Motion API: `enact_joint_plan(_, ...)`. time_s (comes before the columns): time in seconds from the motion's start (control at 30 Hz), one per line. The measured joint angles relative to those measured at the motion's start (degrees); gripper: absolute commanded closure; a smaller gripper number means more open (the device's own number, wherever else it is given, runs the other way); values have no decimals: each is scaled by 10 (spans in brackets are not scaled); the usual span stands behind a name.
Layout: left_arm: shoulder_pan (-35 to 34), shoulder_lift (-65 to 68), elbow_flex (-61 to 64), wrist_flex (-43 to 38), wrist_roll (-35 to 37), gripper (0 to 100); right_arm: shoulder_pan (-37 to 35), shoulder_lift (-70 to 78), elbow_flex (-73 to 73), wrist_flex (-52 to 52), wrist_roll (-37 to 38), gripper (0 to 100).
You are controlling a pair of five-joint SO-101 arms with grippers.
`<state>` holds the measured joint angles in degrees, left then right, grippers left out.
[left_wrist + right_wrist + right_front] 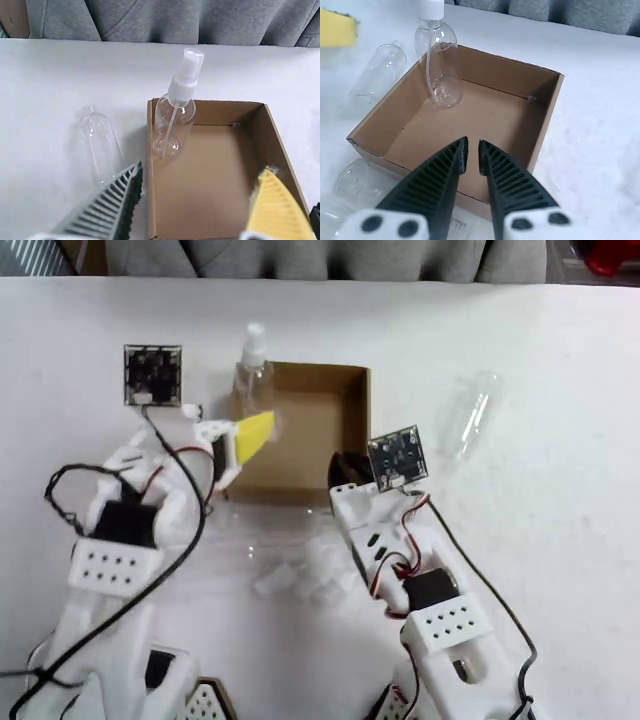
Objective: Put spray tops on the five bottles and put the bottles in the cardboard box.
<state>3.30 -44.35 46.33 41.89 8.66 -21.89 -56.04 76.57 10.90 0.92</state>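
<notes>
Capped bottle (pixel 172 125) stands free in the cardboard box (pixel 225 114) 11 o'clock corner, hence left end effector (pixel 202 175) apart; right end effector (pixel 472 147) together, empty

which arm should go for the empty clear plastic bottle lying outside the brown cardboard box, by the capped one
Left. The left gripper, open, hangs beside that clear uncapped plastic bottle, its grey finger closest to it. The right gripper is across the brown cardboard box from it.
</notes>
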Motion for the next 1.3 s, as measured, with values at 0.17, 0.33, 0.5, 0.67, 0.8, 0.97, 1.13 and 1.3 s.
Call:
enact_joint_plan(0.17, -30, -17, 0, 42, 0, 665, 4, 0, 0, 0, 0, 982)
enact_joint_plan(0.33, -90, 25, -21, 49, 0, 665, 3, 0, 0, 0, 0, 982)
enact_joint_plan(0.5, -106, 171, -136, 89, 0, 665, 3, 0, 0, 0, 0, 982)
enact_joint_plan(0.67, -112, 353, -287, 119, 0, 665, 4, 0, 0, 0, 0, 982)
enact_joint_plan(0.8, -129, 500, -418, 149, 0, 665, 3, 0, 0, 0, 0, 982)
enact_joint_plan(0.97, -152, 662, -589, 207, 0, 665, 3, 0, 0, 0, 0, 982)
enact_joint_plan(1.13, -155, 798, -743, 265, 0, 665, 3, 0, 0, 0, 1, 982)
enact_joint_plan(1.3, -155, 922, -881, 314, 0, 665, 3, 0, 0, 0, 1, 982)
